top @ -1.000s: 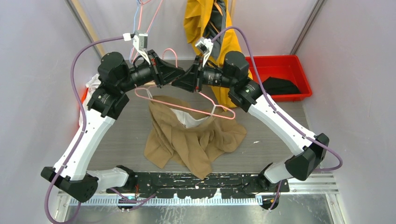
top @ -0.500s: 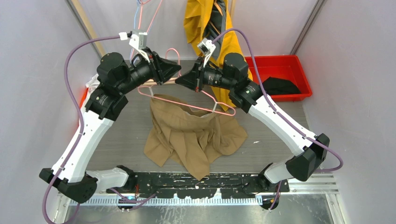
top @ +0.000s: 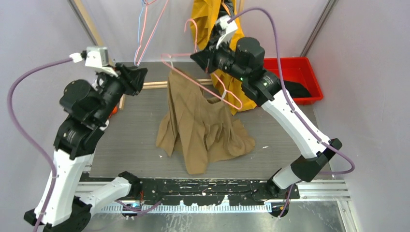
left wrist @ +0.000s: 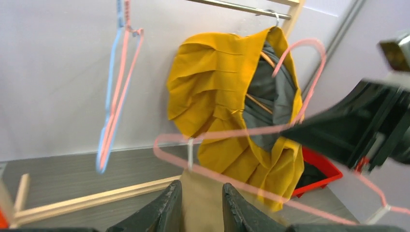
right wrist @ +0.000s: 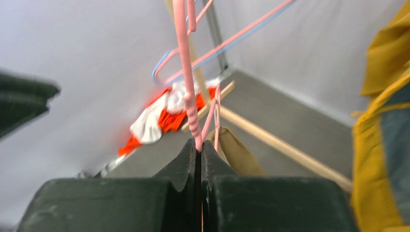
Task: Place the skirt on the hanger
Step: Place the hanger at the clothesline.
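The tan skirt (top: 203, 125) hangs by both ends of its waist from the two clips of the pink wire hanger (top: 227, 96); its lower part lies bunched on the table. My right gripper (top: 199, 56) is shut on the hanger's neck and holds it high and tilted at the back. In the right wrist view the jaws pinch the pink wire (right wrist: 196, 125), with the skirt (right wrist: 237, 154) just beyond. My left gripper (top: 141, 76) is open and empty, left of the skirt and apart from it. In the left wrist view its fingers (left wrist: 167, 208) frame the skirt (left wrist: 203, 193) and hanger (left wrist: 232, 133) ahead.
A yellow garment (top: 205, 19) hangs on the rail at the back, right behind the hanger. Spare blue and pink hangers (top: 145, 29) hang back left. A red bin (top: 290, 65) with a black cloth stands back right. An orange and white cloth (right wrist: 164, 116) lies far left.
My right gripper has lifted the hanger up and back, so the skirt now hangs from it. My left gripper has let go and drawn back to the left.
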